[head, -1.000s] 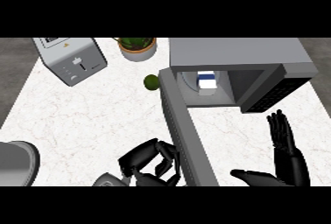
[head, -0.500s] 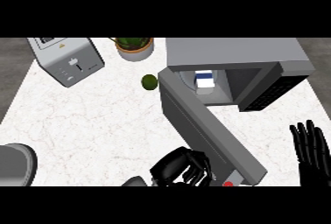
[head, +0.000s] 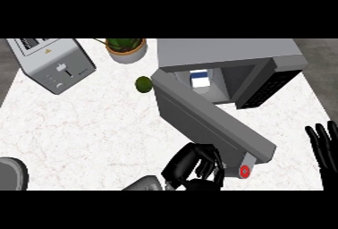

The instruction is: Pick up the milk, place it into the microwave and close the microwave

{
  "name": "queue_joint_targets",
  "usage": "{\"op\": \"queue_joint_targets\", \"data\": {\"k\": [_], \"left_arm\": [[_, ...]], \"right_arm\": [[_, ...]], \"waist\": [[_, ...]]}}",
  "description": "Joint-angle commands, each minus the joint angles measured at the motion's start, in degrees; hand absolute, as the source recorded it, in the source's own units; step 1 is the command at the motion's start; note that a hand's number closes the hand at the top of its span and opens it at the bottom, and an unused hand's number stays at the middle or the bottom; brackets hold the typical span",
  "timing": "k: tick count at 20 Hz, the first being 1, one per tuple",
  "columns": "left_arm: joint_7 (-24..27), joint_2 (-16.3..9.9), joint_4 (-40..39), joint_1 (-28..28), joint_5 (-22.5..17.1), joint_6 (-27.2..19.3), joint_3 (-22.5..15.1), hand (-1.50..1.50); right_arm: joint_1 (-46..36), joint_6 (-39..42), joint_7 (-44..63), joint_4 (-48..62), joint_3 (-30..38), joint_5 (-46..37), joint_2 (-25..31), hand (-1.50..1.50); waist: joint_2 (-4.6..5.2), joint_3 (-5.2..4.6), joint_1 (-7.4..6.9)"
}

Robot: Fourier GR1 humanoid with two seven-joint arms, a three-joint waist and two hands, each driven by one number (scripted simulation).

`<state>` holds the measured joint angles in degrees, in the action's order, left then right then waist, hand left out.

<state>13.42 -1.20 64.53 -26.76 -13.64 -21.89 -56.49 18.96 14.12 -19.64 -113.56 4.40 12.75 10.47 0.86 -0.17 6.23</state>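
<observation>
We only catch part of the milk (head: 200, 79): a white and blue carton seen through the gap, standing inside the microwave (head: 228, 53), its lower part hidden behind the door (head: 211, 120). The door is swung partly round, angled from the cavity's left corner down toward the lower right, with a red dot at its outer end. Our left hand (head: 191, 166) sits against the outer face of that door near its free end, fingers curled and holding nothing; whether they touch the door we cannot tell. The forearm below it is cut by the lower edge. Our right hand (head: 323, 145) shows at the right edge, fingers straight and up, partly cut off, well apart from the door.

Left of the door the white marbled counter (head: 86, 129) lies open. A small green fruit (head: 144, 84) sits just beside the door's hinge end. A toaster (head: 54, 62) stands at upper left, a potted plant (head: 127, 47) beside it near the back edge. A grey rounded object (head: 12, 174) is cut off at the lower left corner; we cannot make it out.
</observation>
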Motion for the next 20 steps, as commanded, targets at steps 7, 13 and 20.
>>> {"op": "queue_joint_targets", "data": {"k": [7, 13, 20], "left_arm": [[3.3, 1.2, -3.3, -11.9, -11.7, -7.6, 1.0, 1.5], [2.1, 1.2, -7.3, -17.6, -17.5, -10.8, 3.1, 1.5], [7.0, 1.2, -8.8, -20.7, -25.9, -11.7, 9.4, 1.5]], "right_arm": [[0.0, 6.3, 4.9, -7.3, -3.0, 5.5, 4.0, -1.5], [-1.4, 7.0, 6.4, -8.9, -2.0, 9.6, 4.9, -1.5], [-2.2, 7.7, 8.8, -10.5, -2.1, 12.7, 6.2, -1.5]], "waist": [[0.76, -0.17, 4.87], [1.49, -0.03, 7.61], [2.8, -0.26, 9.59]]}}
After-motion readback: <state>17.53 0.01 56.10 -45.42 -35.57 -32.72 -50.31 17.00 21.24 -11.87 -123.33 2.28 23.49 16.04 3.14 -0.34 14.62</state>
